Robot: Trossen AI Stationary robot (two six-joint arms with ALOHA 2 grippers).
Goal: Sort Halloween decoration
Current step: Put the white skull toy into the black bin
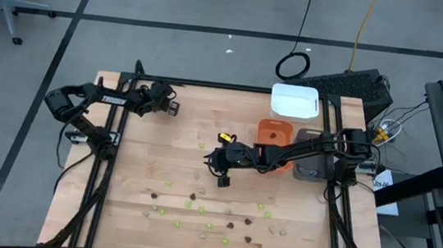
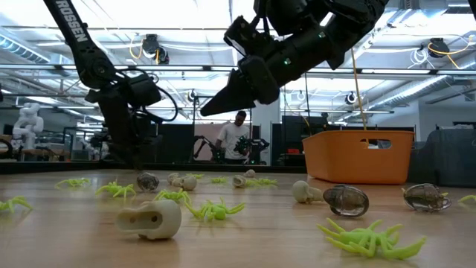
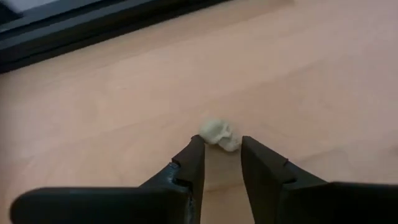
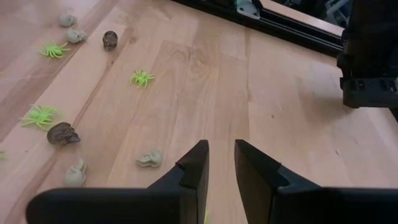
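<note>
A tiny pale beige plastic skull (image 3: 219, 133), judged light, rigid and slippery, is best pinched across its sides. The left end effector (image 3: 219, 149), at lower centre, is seen slightly apart, empty; the right end effector (image 4: 219, 157) likewise.

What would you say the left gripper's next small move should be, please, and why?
Probably a short advance and a little more closing. In its wrist view the left gripper has its fingers parted with a narrow gap, and the pale skull lies on the table just past the fingertips, not between them. The right gripper waits mid-table.
</note>
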